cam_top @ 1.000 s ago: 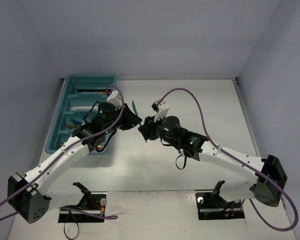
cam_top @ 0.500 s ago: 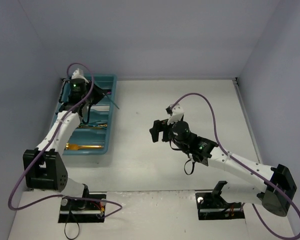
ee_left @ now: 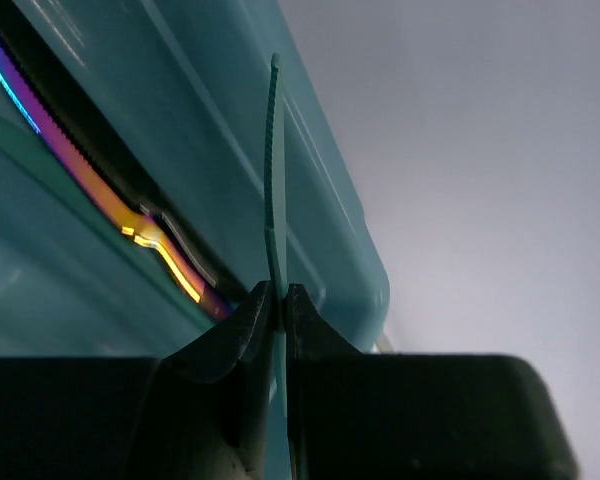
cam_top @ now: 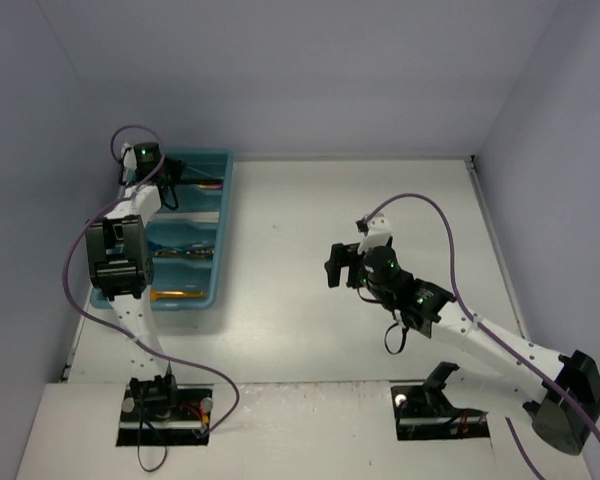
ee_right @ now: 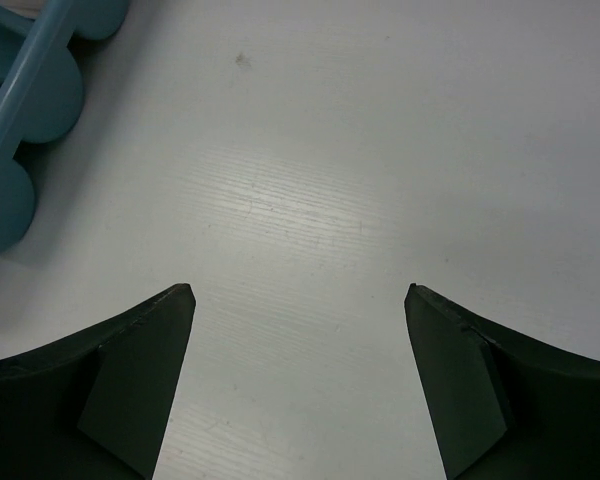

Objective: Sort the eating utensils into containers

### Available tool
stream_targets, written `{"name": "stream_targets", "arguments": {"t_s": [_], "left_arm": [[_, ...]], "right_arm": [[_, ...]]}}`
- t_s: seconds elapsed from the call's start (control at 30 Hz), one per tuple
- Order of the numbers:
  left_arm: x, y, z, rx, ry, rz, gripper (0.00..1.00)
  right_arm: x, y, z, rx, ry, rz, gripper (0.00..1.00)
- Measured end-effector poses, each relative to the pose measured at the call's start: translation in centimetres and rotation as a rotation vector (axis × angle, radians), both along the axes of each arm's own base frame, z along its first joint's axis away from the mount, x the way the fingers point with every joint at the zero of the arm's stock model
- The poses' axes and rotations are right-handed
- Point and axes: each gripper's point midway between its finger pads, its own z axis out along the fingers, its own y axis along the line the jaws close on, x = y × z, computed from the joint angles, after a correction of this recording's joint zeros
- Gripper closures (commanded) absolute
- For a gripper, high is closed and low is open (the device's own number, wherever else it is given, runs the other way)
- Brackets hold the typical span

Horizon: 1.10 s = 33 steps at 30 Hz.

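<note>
Knife (ee_left: 275, 180), teal, pinched in left tool (ee_left: 278, 293), has reached tray's (cam_top: 195, 154) far end.

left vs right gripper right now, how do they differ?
Left gripper is shut on a teal knife; right gripper is open and empty. Left gripper is at the tray, beside an iridescent utensil lying in it; right gripper is over the table. Both are black.
</note>
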Motion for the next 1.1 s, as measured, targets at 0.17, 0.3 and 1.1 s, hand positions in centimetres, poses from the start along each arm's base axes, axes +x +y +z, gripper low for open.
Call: {"name": "stream_targets", "arguments": {"t_s": [0.17, 0.3, 1.1], "left_arm": [[3.0, 0.9, -1.6, -0.050, -0.014, 0.073, 0.54], [3.2, 1.2, -1.7, -0.074, -0.016, 0.100, 0.37], [-22.0, 2.3, 26.2, 0.721, -0.184, -0.057, 0.15]], "right_arm": [[0.0, -0.8, 0.0, 0.007, 0.012, -0.021, 0.16], [-0.1, -1.0, -0.1, 0.005, 0.016, -0.025, 0.16], [-1.3, -6.8, 7.6, -0.010, -0.181, -0.149, 0.00]]}}
